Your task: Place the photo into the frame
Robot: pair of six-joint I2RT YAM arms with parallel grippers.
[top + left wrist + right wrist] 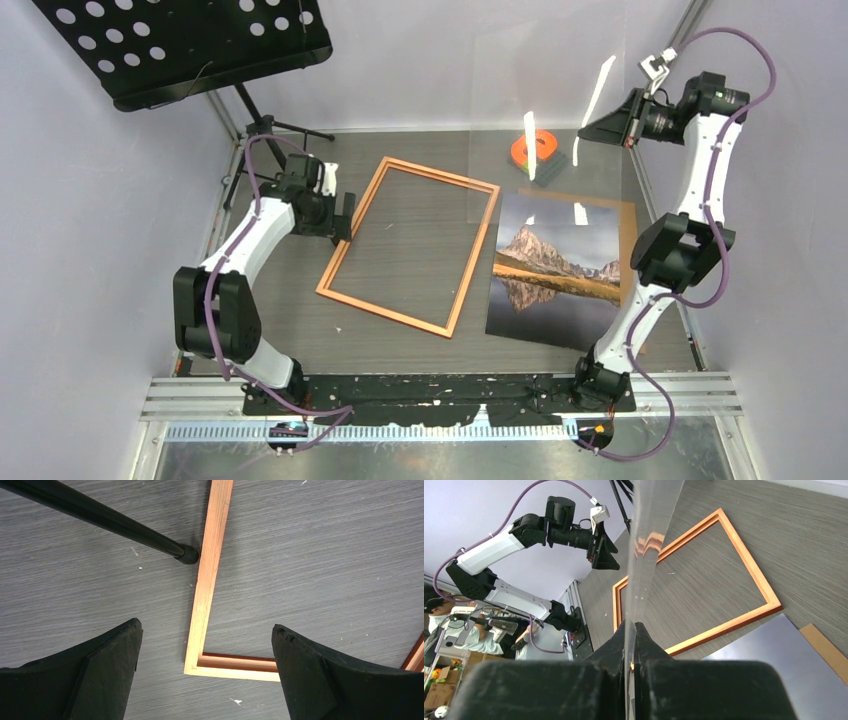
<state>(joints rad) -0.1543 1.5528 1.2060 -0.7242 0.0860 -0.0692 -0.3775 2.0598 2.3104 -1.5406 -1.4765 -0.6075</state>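
The frame [410,245], a thin orange-brown wooden border, lies flat mid-table. The photo [560,265], a mountain mirrored in a lake, lies face up to its right on a brown backing board [628,215]. My left gripper [345,215] hovers open above the frame's left side; the left wrist view shows a frame corner [200,660] between the spread fingers [115,670]. My right gripper [585,133] is raised at the back right, shut on the edge of a clear pane [649,540]. That pane [545,110] stands nearly upright in the air.
An orange tape roll [532,148] and a dark grey block [548,172] sit at the back, behind the pane. A black music stand [200,40] hangs over the back left; one tripod foot [187,555] rests against the frame's outer edge.
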